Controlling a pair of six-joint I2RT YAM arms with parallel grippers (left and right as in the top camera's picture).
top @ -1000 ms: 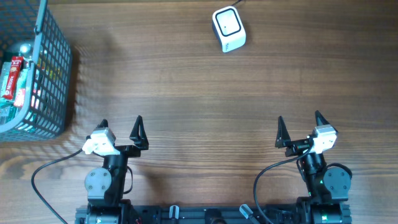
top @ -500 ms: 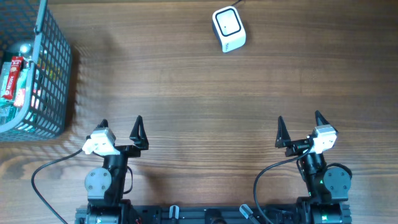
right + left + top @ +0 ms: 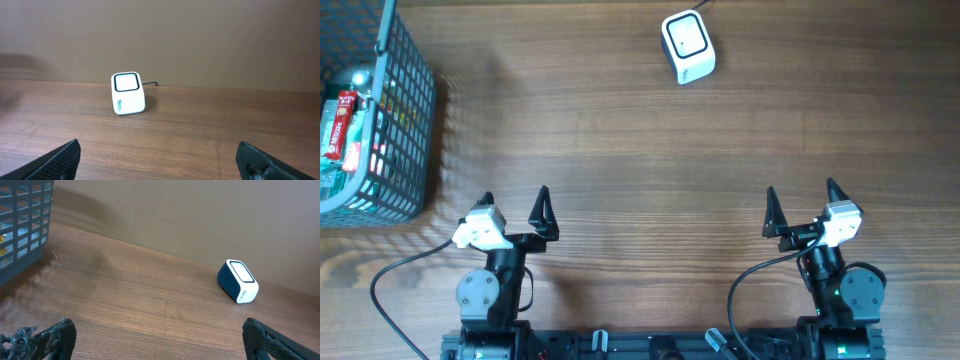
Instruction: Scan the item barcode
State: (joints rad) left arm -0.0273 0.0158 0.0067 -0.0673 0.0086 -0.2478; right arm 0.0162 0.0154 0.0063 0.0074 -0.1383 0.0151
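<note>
Scanner [image 3: 688, 46] sits on wooden table [image 3: 620, 150] before plain brown wall [image 3: 200, 30]

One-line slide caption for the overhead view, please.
Left hand and right hand open and empty at near edge; white scanner far centre; blue basket of items far left.

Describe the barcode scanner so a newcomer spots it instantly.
On the wooden table, seen from overhead, look along the far edge, slightly right of centre. The scanner stands there alone: a small white box with a dark-framed window on top. Its only neighbour, a blue wire basket, sits at the far left.
</note>
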